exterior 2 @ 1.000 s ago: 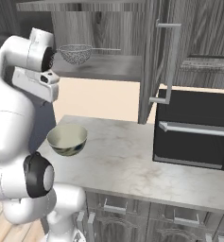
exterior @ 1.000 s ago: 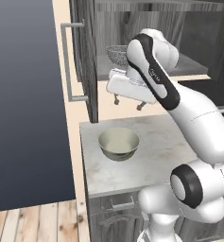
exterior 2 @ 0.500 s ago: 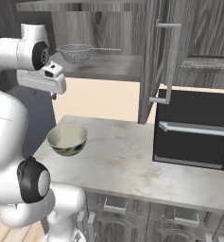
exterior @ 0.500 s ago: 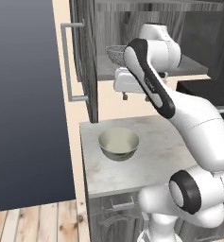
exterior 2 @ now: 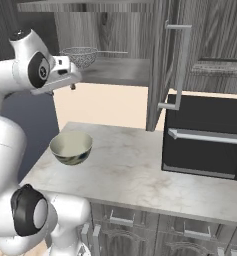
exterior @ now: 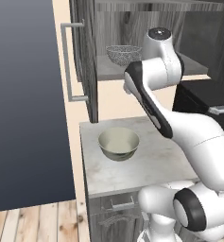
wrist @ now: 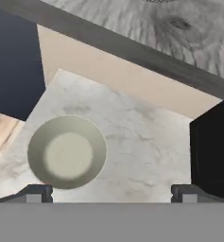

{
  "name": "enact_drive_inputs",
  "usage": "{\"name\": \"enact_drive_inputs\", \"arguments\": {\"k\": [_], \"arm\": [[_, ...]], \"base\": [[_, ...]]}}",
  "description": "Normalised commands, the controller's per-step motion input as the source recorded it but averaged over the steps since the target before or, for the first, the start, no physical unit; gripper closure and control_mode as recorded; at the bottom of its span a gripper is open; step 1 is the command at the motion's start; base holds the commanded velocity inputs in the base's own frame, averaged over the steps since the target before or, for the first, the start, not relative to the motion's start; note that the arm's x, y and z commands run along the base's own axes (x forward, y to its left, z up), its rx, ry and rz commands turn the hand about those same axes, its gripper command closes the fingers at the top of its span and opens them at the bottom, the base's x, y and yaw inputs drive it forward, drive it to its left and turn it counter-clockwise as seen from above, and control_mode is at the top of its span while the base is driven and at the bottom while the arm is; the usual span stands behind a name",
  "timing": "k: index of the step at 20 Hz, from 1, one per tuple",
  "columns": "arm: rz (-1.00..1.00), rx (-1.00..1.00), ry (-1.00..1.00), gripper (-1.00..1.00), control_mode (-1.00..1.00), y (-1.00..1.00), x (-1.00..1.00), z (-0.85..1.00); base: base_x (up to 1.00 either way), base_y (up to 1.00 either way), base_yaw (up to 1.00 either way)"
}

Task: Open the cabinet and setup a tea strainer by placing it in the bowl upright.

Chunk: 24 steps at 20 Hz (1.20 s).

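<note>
The hand view shows the gripper [wrist: 111, 191] spread wide above the bowl [wrist: 67, 151]; the base views show the tea strainer [exterior 2: 81, 55] on the open cabinet [exterior: 87, 71] shelf

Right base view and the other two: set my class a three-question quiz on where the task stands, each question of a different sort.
1. True or false: the tea strainer already sits in the bowl.
2. Where does the tea strainer rest? A: on the counter; B: on the cabinet shelf; C: on the black appliance.
3. Fill in: the end effector is ____ and holds nothing.

Key
1. False; the bowl is empty on the counter.
2. B
3. open
</note>
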Motion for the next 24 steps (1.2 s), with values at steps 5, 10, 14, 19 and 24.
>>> {"name": "enact_drive_inputs", "arguments": {"k": [5,10,14,19,24], "arm": [[0.25,-0.27,-0.31,-1.00,-1.00,0.27,0.19,0.75],[0.21,-0.35,-0.41,-1.00,-1.00,0.06,0.42,0.26],[0.12,-0.32,-0.27,-1.00,-1.00,0.01,0.43,0.38],[0.00,-0.08,0.03,-1.00,-1.00,0.08,0.23,0.06],[-0.04,0.00,0.00,-1.00,-1.00,0.00,0.25,0.00]], "base": [[0.00,0.00,0.00],[0.00,0.00,0.00],[0.00,0.00,0.00],[0.00,0.00,0.00],[0.00,0.00,0.00]]}}
